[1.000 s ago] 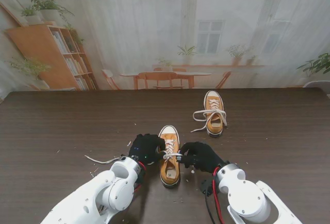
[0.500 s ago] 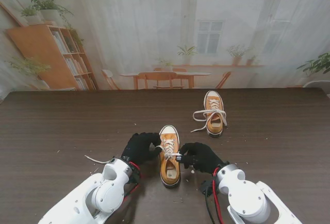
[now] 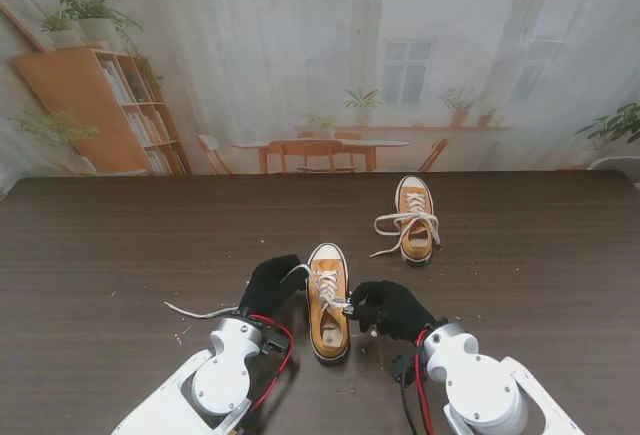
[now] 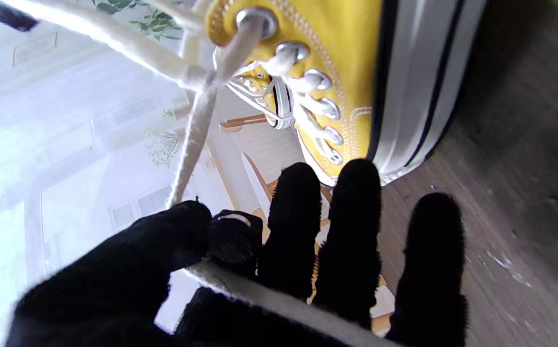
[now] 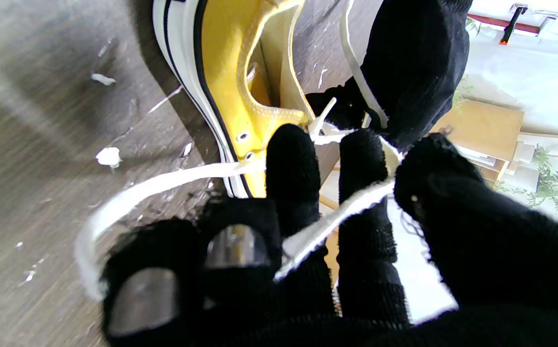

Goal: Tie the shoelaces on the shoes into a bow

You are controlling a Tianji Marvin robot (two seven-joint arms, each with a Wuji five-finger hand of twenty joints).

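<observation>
Yellow sneaker (image 3: 328, 300) lay toe-away between both hands; left hand (image 3: 272, 283) pinched one lace end (image 4: 197, 125), right hand (image 3: 388, 306) clamped the other (image 5: 327, 224), drawn apart crosswise.

We had 3 views. The stand camera looked down from above our shoulders, far enough to take in much of the table (image 3: 120, 245), with the near shoe (image 3: 328, 305) at 6 o'clock. The left wrist camera looked along the left hand (image 4: 240, 270), very close to that shoe (image 4: 351, 77). The right wrist camera looked along the right hand (image 5: 337, 250), equally close. All 3 shared that shoe (image 5: 233, 72).
</observation>
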